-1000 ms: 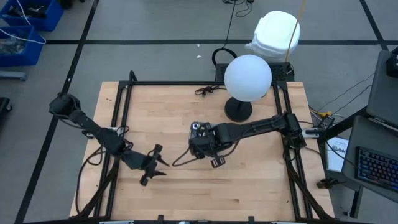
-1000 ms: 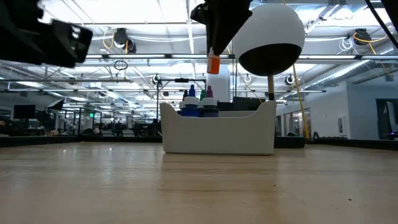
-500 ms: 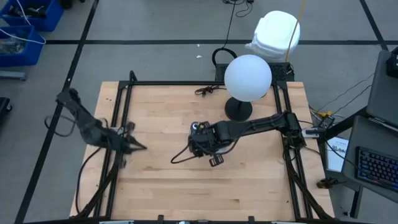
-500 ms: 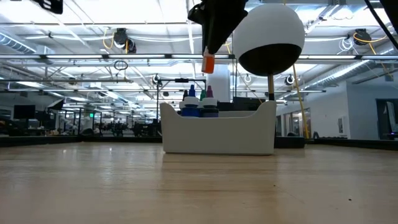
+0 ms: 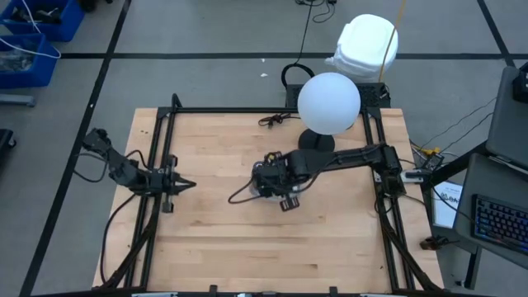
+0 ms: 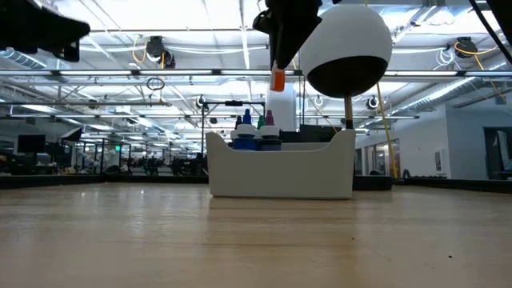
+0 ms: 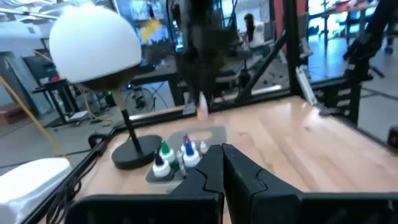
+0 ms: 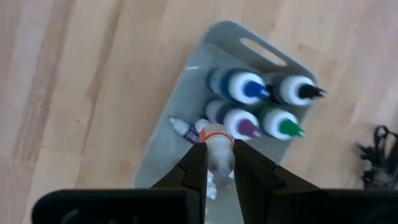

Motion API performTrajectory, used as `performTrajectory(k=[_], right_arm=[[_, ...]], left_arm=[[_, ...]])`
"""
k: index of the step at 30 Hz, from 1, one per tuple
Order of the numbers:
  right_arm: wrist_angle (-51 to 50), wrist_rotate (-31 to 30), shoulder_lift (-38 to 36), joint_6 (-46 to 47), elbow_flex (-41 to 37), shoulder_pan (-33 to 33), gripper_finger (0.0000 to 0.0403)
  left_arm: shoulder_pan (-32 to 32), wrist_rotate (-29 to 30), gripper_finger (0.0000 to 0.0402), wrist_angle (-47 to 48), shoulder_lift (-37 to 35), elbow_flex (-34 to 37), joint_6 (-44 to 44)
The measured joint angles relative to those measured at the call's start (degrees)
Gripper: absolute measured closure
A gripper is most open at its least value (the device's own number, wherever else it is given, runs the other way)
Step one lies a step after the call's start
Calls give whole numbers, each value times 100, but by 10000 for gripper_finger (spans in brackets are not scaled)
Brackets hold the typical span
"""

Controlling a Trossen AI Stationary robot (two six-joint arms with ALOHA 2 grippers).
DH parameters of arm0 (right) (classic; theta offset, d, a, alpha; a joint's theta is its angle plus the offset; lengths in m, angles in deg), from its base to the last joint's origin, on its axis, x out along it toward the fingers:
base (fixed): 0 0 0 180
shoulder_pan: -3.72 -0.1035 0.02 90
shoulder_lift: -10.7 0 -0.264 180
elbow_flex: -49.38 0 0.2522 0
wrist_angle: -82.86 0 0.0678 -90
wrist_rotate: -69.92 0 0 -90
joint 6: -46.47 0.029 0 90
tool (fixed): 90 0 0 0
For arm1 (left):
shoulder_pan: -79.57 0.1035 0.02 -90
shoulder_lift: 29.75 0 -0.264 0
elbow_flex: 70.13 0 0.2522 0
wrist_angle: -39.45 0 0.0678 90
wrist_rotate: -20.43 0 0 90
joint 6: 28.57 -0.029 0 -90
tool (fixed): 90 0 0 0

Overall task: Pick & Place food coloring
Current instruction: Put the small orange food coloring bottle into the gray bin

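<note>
Right gripper (image 8: pixel 219 163) above the grey tray (image 8: pixel 186 93), fingers clamped on an orange-banded bottle (image 8: pixel 216 142). Left gripper (image 5: pixel 177 183) well left of the tray, fingers closed, empty.

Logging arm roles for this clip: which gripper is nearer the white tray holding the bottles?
Right. The right gripper hangs directly above the white tray, shut on an orange-capped bottle. The left gripper sits far off at the table's left edge.

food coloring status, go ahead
Right gripper shut on an orange-collared bottle, held above the tray. Four bottles stand inside. Left gripper shut, parked at table's left edge. Nothing blocking.
</note>
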Motion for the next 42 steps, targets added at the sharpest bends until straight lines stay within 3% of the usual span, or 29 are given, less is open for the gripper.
performTrajectory(k=[7,14,22,29,42], right_arm=[[-178,4,-357,20,4,369,358],[-375,280,-375,91,-106,743,358],[990,453,-862,-153,-1770,842,358],[2100,428,-1563,-158,-3278,888,358],[2413,440,-1492,179,-3668,702,358]], left_arm=[[190,311,383,-87,-128,231,-178],[304,497,397,-29,-128,233,138],[302,493,361,105,-117,235,160],[302,490,356,62,-117,235,165],[302,495,355,7,-117,235,84]])
